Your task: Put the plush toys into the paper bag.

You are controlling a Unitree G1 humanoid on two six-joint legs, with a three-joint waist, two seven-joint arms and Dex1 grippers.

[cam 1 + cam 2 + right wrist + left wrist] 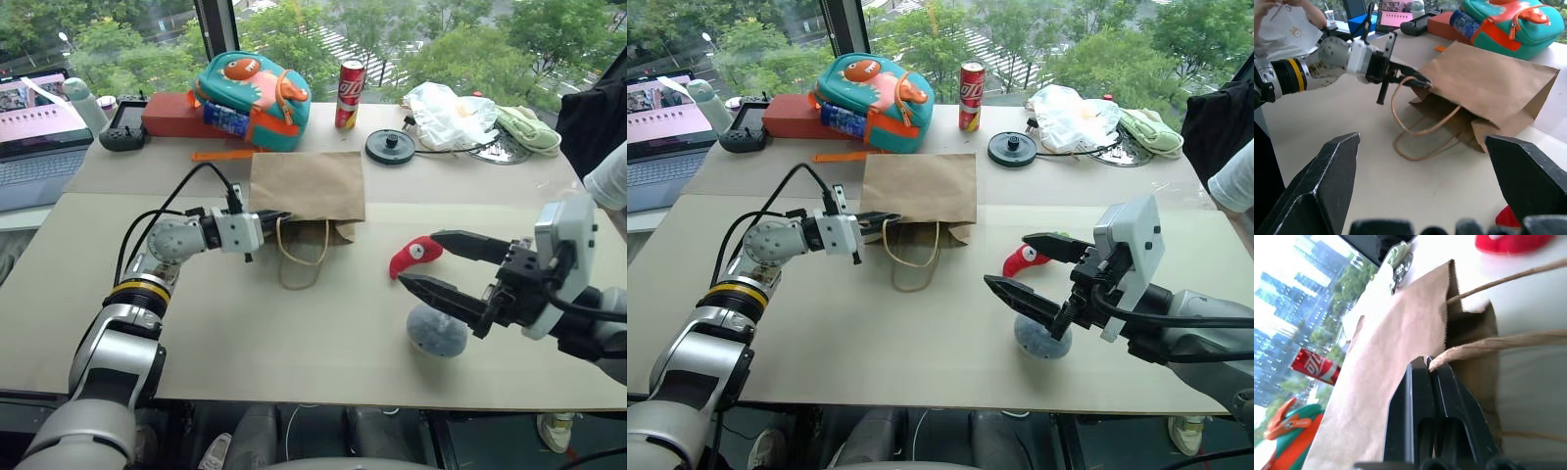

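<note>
The brown paper bag (307,184) lies flat on the table with its mouth facing me and its cord handles spread in front. My left gripper (284,215) points level at the mouth and is shut on the upper handle (1484,343), lifting it a little. The red radish plush toy (411,255) lies to the right of the bag, and the round grey-blue plush toy (438,333) sits nearer the front edge. My right gripper (418,258) hovers open well above the two toys, touching neither. In the right wrist view its fingers (1327,181) frame the bag (1498,83).
Along the back stand a teal-and-orange fish backpack (253,86), a red can (350,95), a white plastic bag (449,113), a black round disc (390,146), a red box (171,113) and a laptop (34,122). A person's sleeve (607,176) shows at the right edge.
</note>
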